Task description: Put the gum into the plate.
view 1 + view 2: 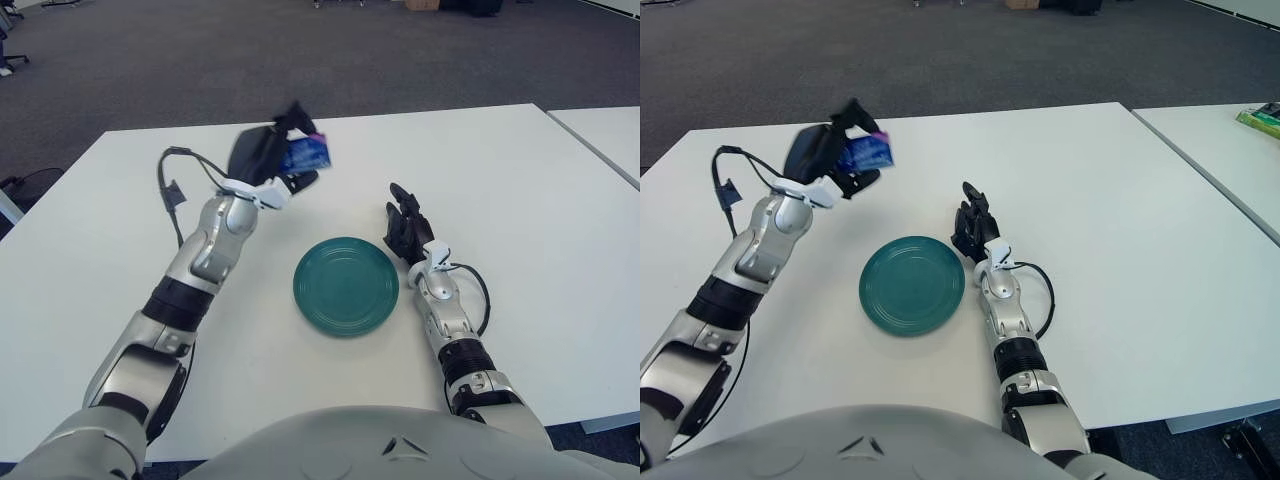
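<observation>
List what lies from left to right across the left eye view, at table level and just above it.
Left robot hand → gum held in it → plate → right robot hand, beside the plate's right edge.

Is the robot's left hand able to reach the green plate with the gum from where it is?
Probably yes. The left hand holds the gum up in the air behind the plate and to its left. Nothing stands between them, and the right hand shows off to the plate's right.
</observation>
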Robot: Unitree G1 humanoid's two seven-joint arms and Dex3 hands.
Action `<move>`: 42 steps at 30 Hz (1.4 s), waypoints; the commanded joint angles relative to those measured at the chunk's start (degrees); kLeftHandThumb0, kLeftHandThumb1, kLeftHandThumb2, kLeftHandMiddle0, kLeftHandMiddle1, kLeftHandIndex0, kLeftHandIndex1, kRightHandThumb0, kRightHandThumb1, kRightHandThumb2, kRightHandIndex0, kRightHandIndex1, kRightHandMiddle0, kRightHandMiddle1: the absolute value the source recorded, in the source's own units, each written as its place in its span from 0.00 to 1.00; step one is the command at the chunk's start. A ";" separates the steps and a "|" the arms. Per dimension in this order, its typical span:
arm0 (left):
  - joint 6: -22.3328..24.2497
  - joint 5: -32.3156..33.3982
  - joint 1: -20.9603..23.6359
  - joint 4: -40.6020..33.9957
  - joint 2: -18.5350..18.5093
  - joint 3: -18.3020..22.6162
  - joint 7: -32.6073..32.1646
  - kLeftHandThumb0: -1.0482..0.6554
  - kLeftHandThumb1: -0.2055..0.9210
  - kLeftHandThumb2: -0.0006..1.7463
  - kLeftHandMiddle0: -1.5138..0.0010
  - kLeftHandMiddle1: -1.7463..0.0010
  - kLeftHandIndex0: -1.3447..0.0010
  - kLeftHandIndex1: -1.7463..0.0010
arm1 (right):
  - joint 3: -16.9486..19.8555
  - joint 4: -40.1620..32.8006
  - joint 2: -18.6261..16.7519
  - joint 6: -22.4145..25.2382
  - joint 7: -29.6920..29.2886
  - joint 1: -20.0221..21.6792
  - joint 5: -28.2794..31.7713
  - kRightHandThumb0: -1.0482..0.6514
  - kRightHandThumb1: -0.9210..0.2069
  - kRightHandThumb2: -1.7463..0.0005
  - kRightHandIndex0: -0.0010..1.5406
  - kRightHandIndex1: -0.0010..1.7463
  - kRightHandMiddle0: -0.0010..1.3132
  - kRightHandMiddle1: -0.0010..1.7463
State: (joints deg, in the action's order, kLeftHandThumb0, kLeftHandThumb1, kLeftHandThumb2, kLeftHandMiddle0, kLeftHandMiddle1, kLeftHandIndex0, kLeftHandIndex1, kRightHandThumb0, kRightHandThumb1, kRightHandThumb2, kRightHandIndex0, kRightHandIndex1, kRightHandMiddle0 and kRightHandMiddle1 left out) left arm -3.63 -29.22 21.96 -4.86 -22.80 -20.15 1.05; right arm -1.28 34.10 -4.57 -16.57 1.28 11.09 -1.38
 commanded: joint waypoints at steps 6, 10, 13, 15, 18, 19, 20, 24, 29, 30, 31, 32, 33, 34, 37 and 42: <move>-4.45 0.65 -1.91 -2.86 -4.31 -1.92 12.68 0.35 0.48 0.73 0.24 0.00 0.56 0.00 | 0.73 7.80 -0.02 10.01 0.22 -6.46 0.95 0.19 0.00 0.52 0.13 0.00 0.00 0.21; -7.55 -1.06 -2.23 -2.57 -5.25 -3.42 14.60 0.35 0.49 0.73 0.25 0.00 0.57 0.00 | 1.17 7.85 0.17 10.47 0.59 -6.48 1.44 0.20 0.00 0.53 0.14 0.00 0.00 0.21; -10.93 -2.10 -1.78 -1.96 -6.61 -5.00 16.59 0.35 0.49 0.73 0.26 0.00 0.57 0.00 | 1.28 8.33 0.43 10.04 1.04 -6.53 1.52 0.20 0.00 0.54 0.14 0.00 0.00 0.20; -12.76 -2.75 -1.47 -1.34 -7.05 -5.44 17.01 0.35 0.49 0.73 0.27 0.00 0.57 0.00 | 1.18 8.72 0.62 9.48 1.25 -6.53 1.22 0.20 0.00 0.54 0.13 0.00 0.00 0.19; -14.11 -3.28 -1.19 -0.79 -7.28 -5.57 17.89 0.35 0.48 0.73 0.28 0.00 0.56 0.00 | 0.85 9.06 0.93 8.52 1.47 -6.57 0.62 0.21 0.00 0.55 0.11 0.00 0.00 0.18; -15.27 -3.90 -0.87 -0.06 -7.51 -5.95 17.97 0.35 0.48 0.73 0.28 0.00 0.56 0.00 | 0.49 9.26 1.25 7.76 1.85 -6.58 0.20 0.21 0.00 0.55 0.11 0.00 0.00 0.18; -16.15 -4.37 -0.66 0.50 -7.62 -6.16 18.02 0.35 0.48 0.74 0.29 0.00 0.56 0.00 | 0.25 9.39 1.47 7.25 2.13 -6.58 -0.08 0.21 0.00 0.55 0.10 0.00 0.00 0.18; -18.84 -5.63 -0.32 1.92 -7.51 -6.29 17.86 0.34 0.47 0.74 0.30 0.00 0.56 0.00 | -0.42 9.66 2.11 6.14 3.18 -6.45 -0.51 0.22 0.00 0.54 0.08 0.00 0.00 0.18; -21.00 -6.96 -0.53 2.98 -6.79 -6.81 17.83 0.34 0.46 0.75 0.31 0.00 0.55 0.00 | -0.90 9.88 2.71 5.15 3.88 -6.21 -0.77 0.21 0.00 0.54 0.06 0.00 0.00 0.17; -21.26 -7.08 -0.54 3.13 -6.71 -6.80 17.93 0.34 0.45 0.76 0.31 0.00 0.54 0.00 | -0.93 9.94 2.74 5.01 3.91 -6.19 -0.80 0.21 0.00 0.54 0.06 0.00 0.00 0.17; -21.45 -7.15 -0.53 3.25 -6.65 -6.73 18.01 0.34 0.45 0.76 0.31 0.00 0.54 0.00 | -0.94 9.99 2.76 4.92 3.92 -6.18 -0.81 0.21 0.00 0.54 0.06 0.00 0.00 0.17; -21.60 -7.23 -0.50 3.41 -6.55 -6.69 18.06 0.34 0.45 0.76 0.31 0.00 0.54 0.00 | -0.92 10.08 2.80 4.86 3.96 -6.13 -0.79 0.21 0.00 0.54 0.06 0.00 0.00 0.17; -21.76 -7.24 -0.43 3.58 -6.54 -6.78 18.42 0.34 0.45 0.76 0.31 0.00 0.54 0.00 | -0.85 10.11 2.82 4.62 4.11 -6.14 -0.62 0.20 0.00 0.54 0.06 0.00 0.00 0.17; -21.91 -7.26 -0.38 3.72 -6.53 -6.82 18.70 0.34 0.45 0.76 0.31 0.00 0.54 0.00 | -0.80 10.14 2.83 4.43 4.22 -6.14 -0.49 0.20 0.00 0.54 0.06 0.00 0.00 0.18; -22.22 -7.40 -0.27 4.13 -6.54 -7.12 19.78 0.34 0.45 0.76 0.31 0.00 0.54 0.00 | -0.12 9.96 2.48 3.87 5.09 -6.39 0.78 0.20 0.00 0.55 0.06 0.00 0.00 0.20; -21.52 -5.08 -0.47 4.21 -6.38 -7.28 23.76 0.34 0.45 0.76 0.29 0.00 0.54 0.00 | 0.71 9.99 1.89 3.06 4.72 -6.61 1.55 0.20 0.00 0.56 0.08 0.01 0.00 0.23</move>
State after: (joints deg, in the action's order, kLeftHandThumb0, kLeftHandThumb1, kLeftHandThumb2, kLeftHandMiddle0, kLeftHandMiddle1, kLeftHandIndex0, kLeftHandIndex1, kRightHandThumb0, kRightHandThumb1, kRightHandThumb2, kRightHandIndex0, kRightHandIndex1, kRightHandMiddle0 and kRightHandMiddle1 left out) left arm -25.62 -35.57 20.01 -1.27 -29.06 -27.15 22.13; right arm -1.26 36.40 -2.55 -19.06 6.18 11.57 -0.55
